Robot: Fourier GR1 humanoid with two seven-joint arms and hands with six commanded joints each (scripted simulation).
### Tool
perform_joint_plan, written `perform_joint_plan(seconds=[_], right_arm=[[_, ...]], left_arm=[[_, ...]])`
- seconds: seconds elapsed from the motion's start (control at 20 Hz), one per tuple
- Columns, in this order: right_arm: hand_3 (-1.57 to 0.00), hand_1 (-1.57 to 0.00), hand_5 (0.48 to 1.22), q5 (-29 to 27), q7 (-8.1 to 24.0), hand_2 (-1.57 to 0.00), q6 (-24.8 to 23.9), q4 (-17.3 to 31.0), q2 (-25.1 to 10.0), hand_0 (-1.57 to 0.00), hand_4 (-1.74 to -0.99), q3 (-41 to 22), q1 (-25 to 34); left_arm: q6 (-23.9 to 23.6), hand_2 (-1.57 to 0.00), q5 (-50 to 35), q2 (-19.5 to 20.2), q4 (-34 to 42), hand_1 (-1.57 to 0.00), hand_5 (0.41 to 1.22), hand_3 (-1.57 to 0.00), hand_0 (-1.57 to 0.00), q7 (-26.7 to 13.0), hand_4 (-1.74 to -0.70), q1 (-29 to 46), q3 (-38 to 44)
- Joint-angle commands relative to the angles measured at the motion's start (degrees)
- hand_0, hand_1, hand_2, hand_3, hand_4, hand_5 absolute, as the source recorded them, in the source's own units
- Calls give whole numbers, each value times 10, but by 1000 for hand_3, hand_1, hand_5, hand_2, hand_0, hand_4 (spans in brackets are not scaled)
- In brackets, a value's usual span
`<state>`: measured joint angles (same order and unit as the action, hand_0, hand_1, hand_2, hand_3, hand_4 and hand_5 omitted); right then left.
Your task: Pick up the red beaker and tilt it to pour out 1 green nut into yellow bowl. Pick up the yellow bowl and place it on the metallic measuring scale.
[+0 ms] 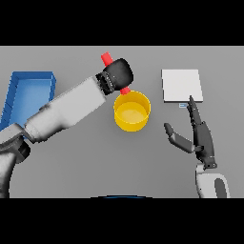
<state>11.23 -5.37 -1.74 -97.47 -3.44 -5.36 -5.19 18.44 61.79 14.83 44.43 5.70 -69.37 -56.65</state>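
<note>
Right hand (202, 138) waits open at lower right. At upper centre, our left hand (116, 74) grips the red cylindrical beaker (107, 58), tilted over the yellow round bowl (132, 112). We should tip slowly, releasing one nut only.

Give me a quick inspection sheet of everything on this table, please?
Surface: grey table, flat.
Job's things: red beaker tilted over the yellow bowl; whether a nut is inside the bowl cannot be told; metallic scale bare, right of the bowl.
Clutter: blue bin at the left edge.
Hands: left hand, fingers curled round the beaker; right hand open, fingers straight, just below the scale.
Cables: nothing seen.
Surroundings: nothing seen.
</note>
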Motion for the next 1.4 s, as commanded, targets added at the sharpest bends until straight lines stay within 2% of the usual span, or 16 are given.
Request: perform_joint_plan(seconds=[0.0,0.25,0.45,0.6,0.8,0.85,0.95,1.05,1.2,1.25,1.35], right_arm=[[1,1,567,-1,-3,1,1,-1,0,1,-1152,0,-2],[1,1,566,-5,-1,1,0,-16,0,1,-1129,1,-6],[1,1,580,-5,2,1,3,0,0,1,-1135,2,-2],[1,1,575,-3,-30,1,1,-7,3,1,-1128,-1,-19],[1,1,565,-1,-6,1,-4,-6,8,1,-1138,-2,-4],[1,1,563,1,-9,1,-3,-8,3,1,-1135,-1,-3],[1,1,554,0,-20,1,-1,-3,5,1,-1130,-3,-5],[1,1,554,0,-12,1,1,-15,6,1,-1128,-8,1],[1,1,563,-9,-13,1,9,-1,6,1,-1104,-6,7],[1,1,572,-9,-20,1,12,2,3,1,-1102,-7,8],[1,1,578,-10,-21,1,14,4,5,1,-1105,-9,9]], left_arm=[[1,-1571,9,4,-1,-1571,1221,-1552,-1571,10,-1738,-3,-11],[-8,-1571,59,-5,-14,-1571,1221,-1565,-1571,35,-1736,-32,-60],[-18,-1571,96,-15,-29,-1571,1221,-1568,-1571,39,-1732,-49,-92],[-23,-1571,120,-22,-33,-1571,1221,-1570,-1571,56,-1733,-79,-112],[-31,-1571,145,-23,-66,-1571,1221,-1570,-1571,85,-1729,-160,-118],[-39,-1571,142,-11,-75,-1571,1221,-1571,-1571,93,-1728,-183,-106],[-38,-1571,124,5,-99,-1571,1221,-1571,-1571,85,-1724,-211,-71],[-57,-1571,105,26,-136,-1571,1221,-1571,-1571,78,-1720,-245,-29],[-40,-1571,40,48,-211,-1571,1221,-1571,-1571,40,-1728,-278,65],[-21,-1571,-3,62,-232,-1571,1221,-1523,-1571,16,-1731,-285,117],[-12,-1571,-83,98,-271,-1571,1221,-1509,-1571,-12,-1735,-281,209]])
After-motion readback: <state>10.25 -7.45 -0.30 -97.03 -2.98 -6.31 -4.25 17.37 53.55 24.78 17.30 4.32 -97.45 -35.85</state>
